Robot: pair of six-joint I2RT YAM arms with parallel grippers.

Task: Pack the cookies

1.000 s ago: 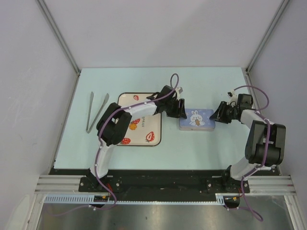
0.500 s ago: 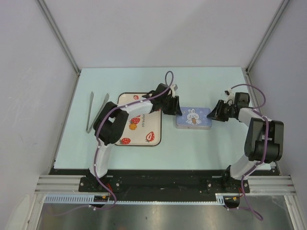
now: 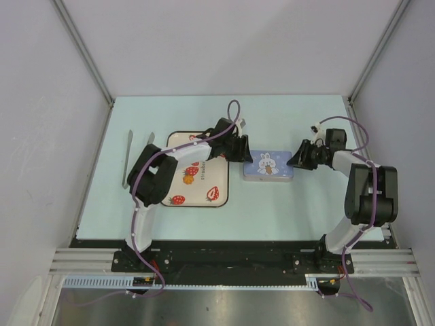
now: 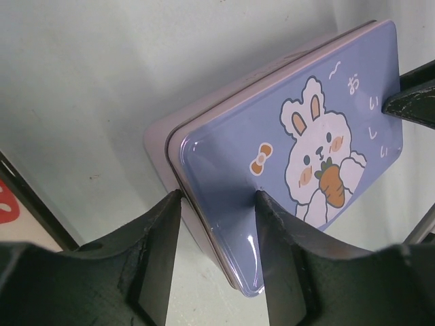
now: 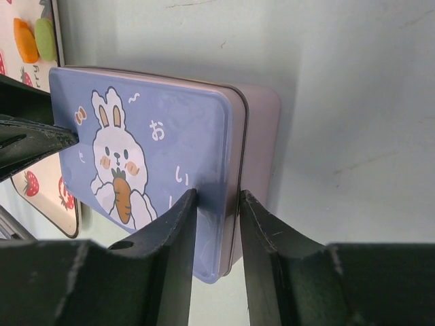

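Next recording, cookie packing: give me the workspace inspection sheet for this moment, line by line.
Surface: pale green table, evenly lit.
Job's things: cookies, orange and green pieces on the tray; the rabbit-print tin lies flat with its lid on, to the right of the strawberry-print tray.
Clutter: metal tongs lie at the table's left, beside the tray.
Grippers: the left gripper straddles the tin's left end and the right gripper its right end; whether either is clamped is unclear.
Cables: the left arm's purple cable and the right arm's purple cable each loop above the wrist.
Surroundings: plain grey walls, metal frame posts, and a rail at the near edge.
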